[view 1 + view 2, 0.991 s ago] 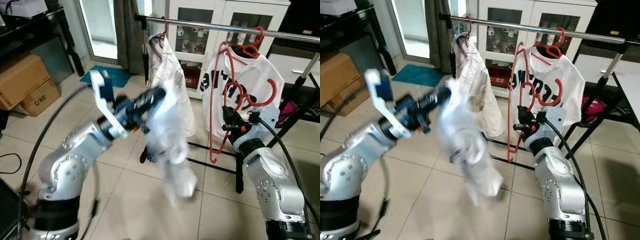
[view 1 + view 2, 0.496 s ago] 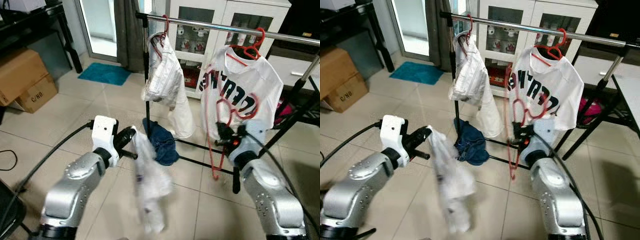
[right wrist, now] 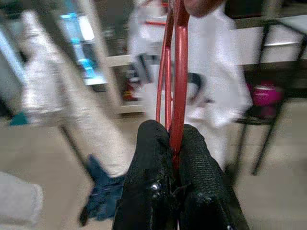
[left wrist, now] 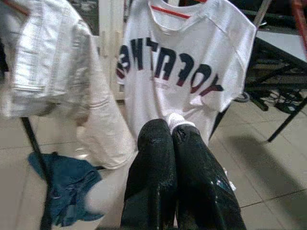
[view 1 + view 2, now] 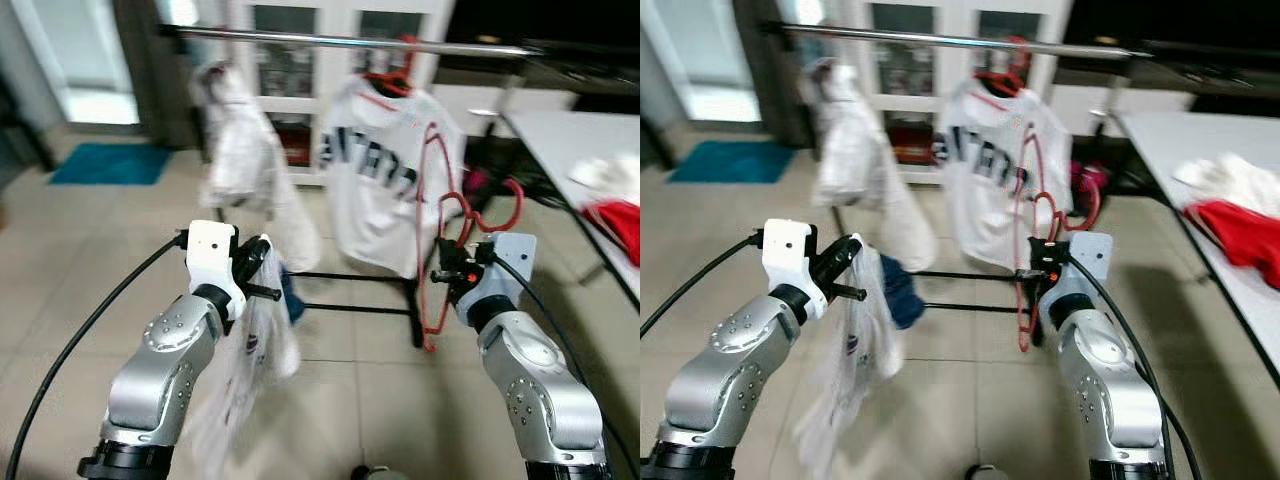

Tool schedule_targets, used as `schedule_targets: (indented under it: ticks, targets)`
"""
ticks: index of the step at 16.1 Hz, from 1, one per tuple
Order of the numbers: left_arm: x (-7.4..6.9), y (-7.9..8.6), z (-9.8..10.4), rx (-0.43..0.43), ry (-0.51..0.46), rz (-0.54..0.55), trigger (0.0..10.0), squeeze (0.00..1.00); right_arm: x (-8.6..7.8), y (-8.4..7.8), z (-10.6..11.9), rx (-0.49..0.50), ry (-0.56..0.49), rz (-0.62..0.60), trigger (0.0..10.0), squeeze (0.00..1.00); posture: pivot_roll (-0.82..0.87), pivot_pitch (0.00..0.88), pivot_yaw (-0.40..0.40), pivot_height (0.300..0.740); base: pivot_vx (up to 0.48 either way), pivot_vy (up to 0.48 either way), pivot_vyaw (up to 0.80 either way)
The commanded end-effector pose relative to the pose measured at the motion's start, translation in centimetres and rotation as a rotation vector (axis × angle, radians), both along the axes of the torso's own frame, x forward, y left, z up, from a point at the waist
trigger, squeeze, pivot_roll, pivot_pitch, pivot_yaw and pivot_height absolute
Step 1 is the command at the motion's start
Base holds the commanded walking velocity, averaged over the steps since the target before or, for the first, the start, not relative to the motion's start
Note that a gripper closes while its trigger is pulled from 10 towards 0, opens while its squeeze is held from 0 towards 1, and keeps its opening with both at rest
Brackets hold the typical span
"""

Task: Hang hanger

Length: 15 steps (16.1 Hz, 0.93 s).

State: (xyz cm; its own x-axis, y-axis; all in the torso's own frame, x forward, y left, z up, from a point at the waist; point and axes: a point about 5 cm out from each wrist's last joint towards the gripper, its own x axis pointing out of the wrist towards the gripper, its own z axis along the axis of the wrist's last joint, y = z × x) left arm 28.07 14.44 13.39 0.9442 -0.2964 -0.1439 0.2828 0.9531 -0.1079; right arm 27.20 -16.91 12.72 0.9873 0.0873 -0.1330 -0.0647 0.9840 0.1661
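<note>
- Presently, right gripper (image 5: 447, 277) fingers pinch a red hanger (image 5: 440, 215), empty, held upright in front of the rail (image 5: 340, 40); its hook end points right, away from the printed white shirt (image 5: 385, 175).
- Left gripper (image 5: 262, 258) fingers pressed together on a pale garment (image 5: 245, 370) that droops toward the tiled floor (image 5: 80, 250).
- Rail carries the printed shirt on its own red hanger and a white garment (image 5: 245, 170) further left; blue cloth (image 4: 67, 184) lies on the floor under it.
- Judgement: step in hand is bringing hanger and garment together before hanging.
- To do it well: keep the pinch low on the hanger so its shoulders stay free, steady the swinging garment, then raise the hook above the bare stretch of rail between the two hung pieces.
- Counter (image 5: 560, 135) at right holds red and white cloth.
</note>
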Motion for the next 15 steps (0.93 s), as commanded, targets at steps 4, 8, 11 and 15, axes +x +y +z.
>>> schedule_targets:
  ticks: [4,8,11,15]
  targets:
    - [0.4,-0.2,0.9,-0.069,-0.096,0.113,10.0,0.01,-0.4,-0.4,0.0,0.091,0.017,-0.039,10.0,0.00,-0.08,0.000,-0.021,0.740,0.000,0.000,-0.80]
    - [0.1,-0.4,0.7,-0.087,-0.048,0.082,10.0,0.00,-0.1,0.1,0.4,0.088,0.007,-0.075,10.0,0.00,-0.07,0.000,-0.014,0.740,0.000,0.000,-0.80]
    - [0.2,-0.7,0.7,-0.053,-0.057,0.032,10.0,0.00,-0.3,-0.4,0.2,0.057,0.028,-0.081,10.0,0.00,-0.08,0.000,-0.007,0.740,0.000,0.000,-0.74]
    - [0.3,-0.8,0.5,0.012,-0.066,0.025,10.0,0.00,-0.6,0.0,0.5,0.056,0.004,-0.060,10.0,0.00,-0.09,0.002,-0.005,0.740,0.000,0.000,-0.78]
